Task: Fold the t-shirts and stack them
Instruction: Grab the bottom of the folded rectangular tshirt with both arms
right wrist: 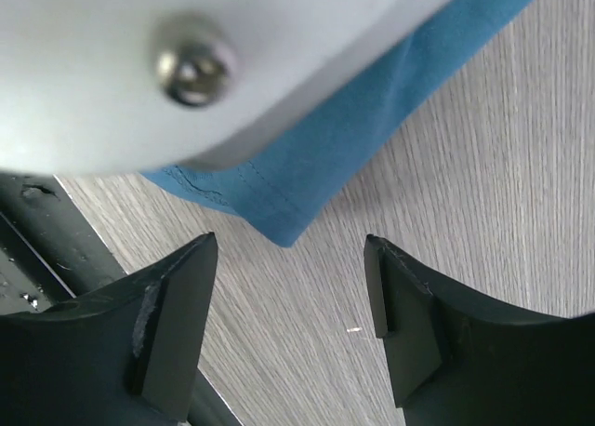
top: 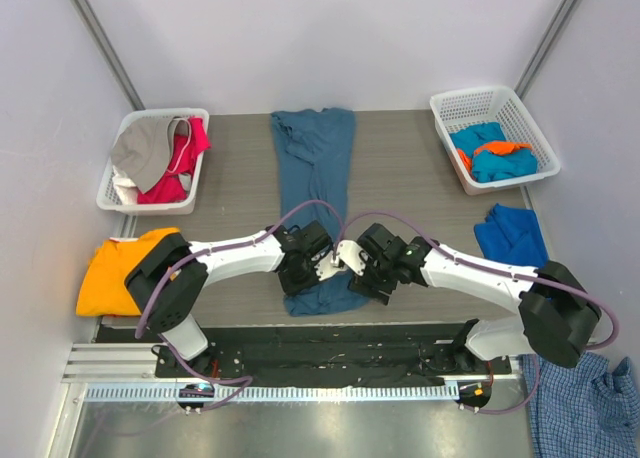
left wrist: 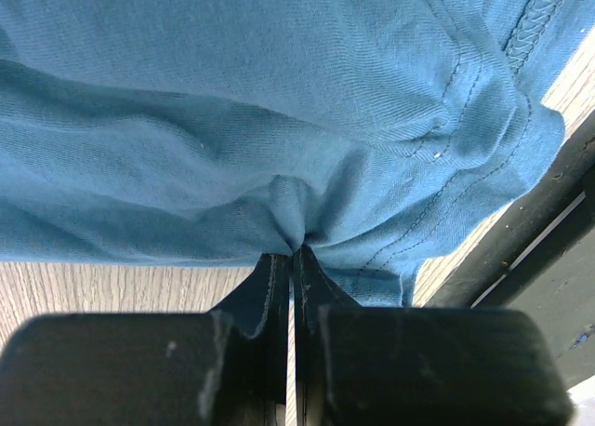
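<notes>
Left gripper (left wrist: 294, 255) clamped on thin tuck of teal-blue t-shirt (left wrist: 232, 110), right gripper (right wrist: 290, 263) open, empty by near corner: 1-sided pull could slip or skew fold.

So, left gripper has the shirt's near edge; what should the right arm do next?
Probably nudge the open right gripper onto the near corner of the teal shirt and close: the left gripper is shut on that hem, the right's jaws are empty beside it.

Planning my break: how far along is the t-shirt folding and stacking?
Done: the dark teal-blue t-shirt lies narrowed into a strip. In hand: the left tool is shut on its near hem; the right tool stands open beside it. Left: garments lie in both white mesh baskets; no stack shows.
</notes>
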### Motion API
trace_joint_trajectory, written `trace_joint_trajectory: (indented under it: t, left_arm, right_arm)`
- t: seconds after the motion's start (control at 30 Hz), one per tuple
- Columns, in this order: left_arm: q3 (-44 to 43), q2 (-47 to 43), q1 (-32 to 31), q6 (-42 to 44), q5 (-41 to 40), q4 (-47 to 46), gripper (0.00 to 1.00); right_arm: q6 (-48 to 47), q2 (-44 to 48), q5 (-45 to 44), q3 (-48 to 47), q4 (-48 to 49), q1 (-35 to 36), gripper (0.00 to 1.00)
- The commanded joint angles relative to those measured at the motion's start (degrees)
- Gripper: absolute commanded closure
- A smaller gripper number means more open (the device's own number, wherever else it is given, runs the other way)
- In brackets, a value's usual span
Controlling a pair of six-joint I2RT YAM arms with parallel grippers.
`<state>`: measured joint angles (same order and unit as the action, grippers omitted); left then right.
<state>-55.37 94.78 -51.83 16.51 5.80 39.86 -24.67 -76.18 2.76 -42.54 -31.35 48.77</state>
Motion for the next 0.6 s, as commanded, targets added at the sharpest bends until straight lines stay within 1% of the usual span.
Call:
trace_joint_trajectory:
  t: [0.0, 0.07, 0.1, 0.23, 0.33, 0.37, 0.43, 0.53, 0.57]
  left_arm:
    - [1.2, 2.6, -0.5, 2.1, -0.8, -0.3, 1.00]
    - [1.4, 2.7, -0.5, 2.3, -0.8, -0.4, 1.00]
    - [1.5, 2.9, -0.5, 2.5, -1.0, -0.4, 1.00]
    - [2.2, 2.3, -0.5, 2.6, -1.4, -0.2, 1.00]
    - [2.9, 1.4, -0.5, 2.6, -2.0, -0.1, 1.00]
    - [3.1, 1.3, -0.5, 2.6, -2.3, 0.0, 1.00]
    - [3.6, 0.4, -0.5, 2.8, -2.7, 0.0, 1.00]
    - [4.3, -0.6, -0.5, 2.9, -3.0, 0.0, 1.00]
    - [4.5, -1.3, -0.5, 2.8, -3.3, -0.1, 1.00]
  right_arm:
    - [-0.6, -1.2, 1.7, -1.2, 1.6, 1.5, 0.30]
    - [-1.2, -2.2, 1.5, -1.0, 1.9, 1.4, 0.32]
    - [-1.4, -2.6, 1.7, -0.9, 2.2, 1.5, 0.36]
    - [-3.4, -4.7, 2.1, -0.8, 3.6, 1.4, 0.43]
    - [-4.3, -6.7, 2.2, -0.7, 4.4, 1.5, 0.52]
    - [-4.5, -7.1, 1.9, -0.6, 4.5, 1.5, 0.58]
    - [-4.6, -8.0, 1.8, -0.5, 4.5, 1.5, 0.64]
    - [-4.8, -7.6, 1.3, -0.1, 4.2, 1.5, 0.76]
    - [-4.7, -7.3, 1.1, 0.1, 4.1, 1.5, 0.88]
